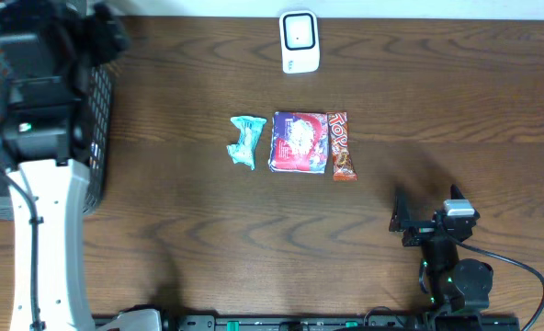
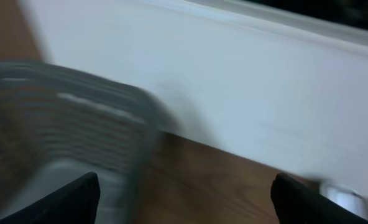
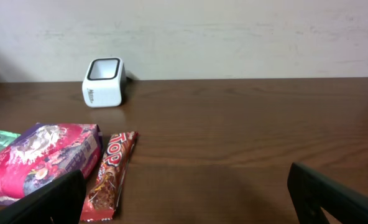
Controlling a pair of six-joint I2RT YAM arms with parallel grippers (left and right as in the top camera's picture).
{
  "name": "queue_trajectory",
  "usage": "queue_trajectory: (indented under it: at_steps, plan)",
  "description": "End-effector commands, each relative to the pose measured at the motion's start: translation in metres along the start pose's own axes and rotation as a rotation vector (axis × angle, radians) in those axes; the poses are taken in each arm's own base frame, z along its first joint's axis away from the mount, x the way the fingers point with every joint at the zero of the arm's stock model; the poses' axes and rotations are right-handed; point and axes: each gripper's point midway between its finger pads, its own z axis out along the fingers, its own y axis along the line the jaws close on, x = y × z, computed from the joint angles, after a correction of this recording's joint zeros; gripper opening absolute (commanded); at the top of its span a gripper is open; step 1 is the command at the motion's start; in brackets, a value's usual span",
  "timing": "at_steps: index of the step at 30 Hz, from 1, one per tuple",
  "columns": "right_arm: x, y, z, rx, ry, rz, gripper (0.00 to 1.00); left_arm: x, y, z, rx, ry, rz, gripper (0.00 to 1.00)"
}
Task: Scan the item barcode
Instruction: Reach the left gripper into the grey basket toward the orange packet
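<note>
Three items lie mid-table in a row: a teal packet (image 1: 246,141), a pink and purple packet (image 1: 298,142) and a red candy bar (image 1: 342,145). The white scanner (image 1: 300,41) stands behind them near the far edge. My right gripper (image 1: 417,223) rests low at the front right, open and empty. In the right wrist view it (image 3: 185,186) faces the red bar (image 3: 112,174), the pink packet (image 3: 44,158) and the scanner (image 3: 104,82). My left gripper (image 2: 185,199) is open with nothing between its fingers, beside a blurred basket (image 2: 66,124).
A black mesh basket (image 1: 97,138) stands at the table's left edge, with the left arm (image 1: 47,211) reaching over it. A white wall (image 2: 265,93) runs behind the table. Bare wood (image 1: 189,230) lies between the items and the front edge.
</note>
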Motion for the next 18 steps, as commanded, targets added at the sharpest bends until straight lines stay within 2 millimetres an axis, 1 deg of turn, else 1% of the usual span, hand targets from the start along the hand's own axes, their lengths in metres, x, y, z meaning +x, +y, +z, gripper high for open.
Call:
queue_trajectory:
  at_steps: [1, 3, 4, 6, 9, 14, 18]
  plan:
    - [0.001, -0.001, 0.0, 0.004, 0.001, 0.007, 0.99, -0.023, 0.049, -0.011, -0.139, -0.065, -0.045, 0.88]
    - [0.001, -0.001, 0.0, 0.005, 0.001, 0.007, 0.99, -0.027, 0.073, -0.014, -0.189, -0.075, -0.072, 0.88]
    - [0.001, -0.001, 0.0, 0.005, 0.001, 0.007, 0.99, -0.028, 0.083, -0.016, -0.211, -0.079, -0.079, 0.98]
    - [0.001, -0.001, 0.0, 0.005, 0.001, 0.007, 0.99, -0.029, 0.099, -0.019, -0.249, -0.081, -0.089, 0.98]
    - [0.001, -0.001, 0.0, 0.005, 0.001, 0.007, 0.99, -0.03, 0.113, -0.021, -0.28, -0.081, -0.098, 0.98]
    - [0.001, -0.001, 0.0, 0.004, 0.001, 0.007, 0.99, -0.028, 0.123, -0.022, -0.304, -0.076, -0.101, 0.98]
    - [0.001, -0.001, 0.0, 0.005, 0.001, 0.007, 0.99, -0.028, 0.135, -0.023, -0.332, -0.061, -0.03, 0.98]
